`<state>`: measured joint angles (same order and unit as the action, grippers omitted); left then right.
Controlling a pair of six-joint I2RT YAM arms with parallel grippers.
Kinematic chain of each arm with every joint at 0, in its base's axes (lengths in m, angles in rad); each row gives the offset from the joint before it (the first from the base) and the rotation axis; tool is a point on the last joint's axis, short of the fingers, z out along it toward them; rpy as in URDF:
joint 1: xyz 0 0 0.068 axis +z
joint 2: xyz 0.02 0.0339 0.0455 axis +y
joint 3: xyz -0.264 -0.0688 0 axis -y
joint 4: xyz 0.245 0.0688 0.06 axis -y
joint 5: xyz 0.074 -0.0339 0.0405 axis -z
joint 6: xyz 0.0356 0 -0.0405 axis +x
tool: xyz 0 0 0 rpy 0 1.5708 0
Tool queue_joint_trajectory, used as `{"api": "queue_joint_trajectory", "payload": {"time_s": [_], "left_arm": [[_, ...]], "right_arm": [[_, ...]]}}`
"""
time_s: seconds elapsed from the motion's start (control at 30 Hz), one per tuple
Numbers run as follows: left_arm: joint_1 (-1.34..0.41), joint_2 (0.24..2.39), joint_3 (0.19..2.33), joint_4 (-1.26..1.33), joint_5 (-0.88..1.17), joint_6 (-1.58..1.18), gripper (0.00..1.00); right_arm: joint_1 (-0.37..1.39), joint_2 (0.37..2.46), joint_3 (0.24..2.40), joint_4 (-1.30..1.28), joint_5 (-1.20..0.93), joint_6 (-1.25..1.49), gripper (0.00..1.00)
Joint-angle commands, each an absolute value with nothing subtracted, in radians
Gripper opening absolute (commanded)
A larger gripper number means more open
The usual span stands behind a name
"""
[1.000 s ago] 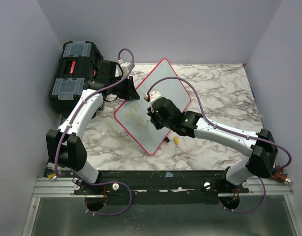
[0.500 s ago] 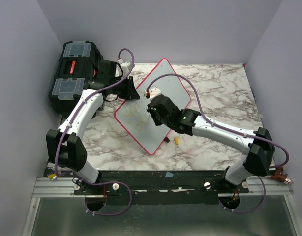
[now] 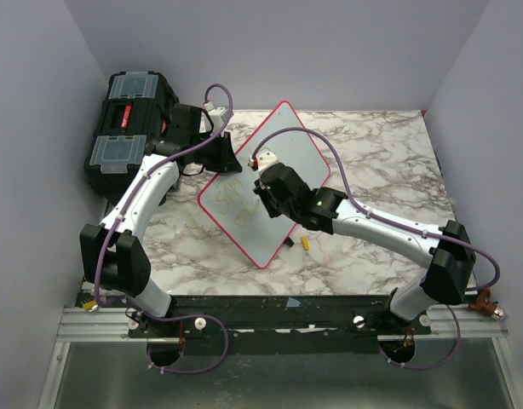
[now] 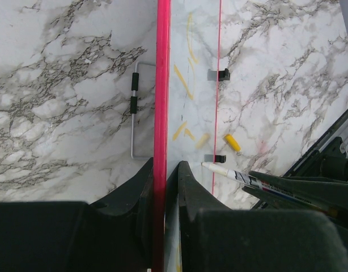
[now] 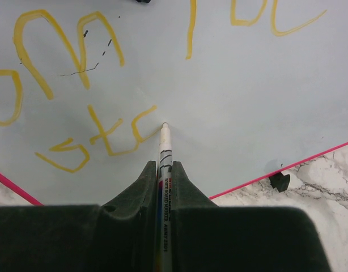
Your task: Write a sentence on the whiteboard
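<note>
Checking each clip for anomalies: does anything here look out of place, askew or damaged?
Minor only. A yellow cap lies loose on the table beside the whiteboard, probably off the marker. Thin black stray marks sit within the yellow sentence. The board lies diagonally, its edge clamped in the left gripper.

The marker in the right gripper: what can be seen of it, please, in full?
The marker is slim, white, plastic-looking, with coloured bands and small print. The right gripper has its jaws shut on the barrel. Its pale tip seems to touch the whiteboard, beside the sentence in yellow.
</note>
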<state>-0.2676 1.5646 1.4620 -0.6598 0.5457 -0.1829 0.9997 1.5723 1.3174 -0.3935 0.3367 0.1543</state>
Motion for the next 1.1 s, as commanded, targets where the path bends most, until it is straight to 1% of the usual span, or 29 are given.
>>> {"api": "queue_joint_trajectory", "payload": {"time_s": [0.0, 0.87, 1.07], "left_arm": [[-0.285, 1.561, 1.448, -0.687, 0.460, -0.095, 0.00], [-0.285, 1.550, 1.444, -0.688, 0.462, -0.097, 0.00], [-0.285, 1.549, 1.448, -0.692, 0.460, -0.097, 0.00]], "right_arm": [[1.000, 1.604, 1.343, -0.275, 0.240, 0.152, 0.01], [1.000, 1.580, 1.313, -0.249, 0.205, 0.161, 0.01], [0.999, 1.578, 1.278, -0.265, 0.236, 0.173, 0.01]]}}
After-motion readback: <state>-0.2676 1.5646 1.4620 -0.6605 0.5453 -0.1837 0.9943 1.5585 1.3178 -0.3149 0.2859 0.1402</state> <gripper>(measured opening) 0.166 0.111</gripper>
